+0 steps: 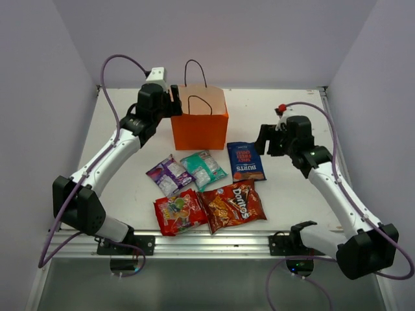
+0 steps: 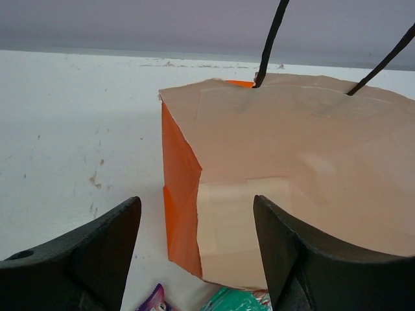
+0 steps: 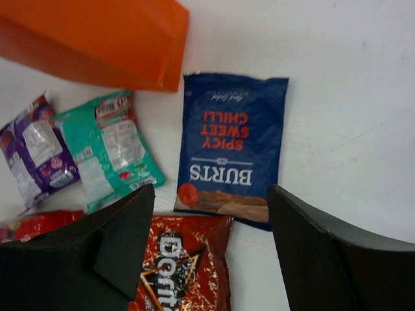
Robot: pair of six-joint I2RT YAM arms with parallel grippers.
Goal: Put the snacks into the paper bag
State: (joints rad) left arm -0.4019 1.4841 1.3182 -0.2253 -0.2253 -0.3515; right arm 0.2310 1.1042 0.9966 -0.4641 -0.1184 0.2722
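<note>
The orange paper bag (image 1: 199, 123) stands upright at the back middle of the table, its mouth open and its dark loop handles up. My left gripper (image 1: 174, 102) hovers at the bag's upper left corner. In the left wrist view it (image 2: 194, 214) is open, with the bag's (image 2: 292, 162) corner edge ahead of the jaws and nothing held. Five snacks lie flat in front of the bag: dark blue bag (image 1: 246, 161), teal pack (image 1: 203, 169), purple pack (image 1: 168, 175), red candy bag (image 1: 179, 212) and Doritos bag (image 1: 233, 204). My right gripper (image 1: 264, 139) is open above the dark blue bag's upper right edge.
White table (image 1: 130, 149) with grey walls at the back and both sides, and a metal rail (image 1: 207, 243) along the near edge. The teal pack (image 3: 107, 149) and purple pack (image 3: 35, 152) lie side by side just below the bag's base (image 3: 97, 35).
</note>
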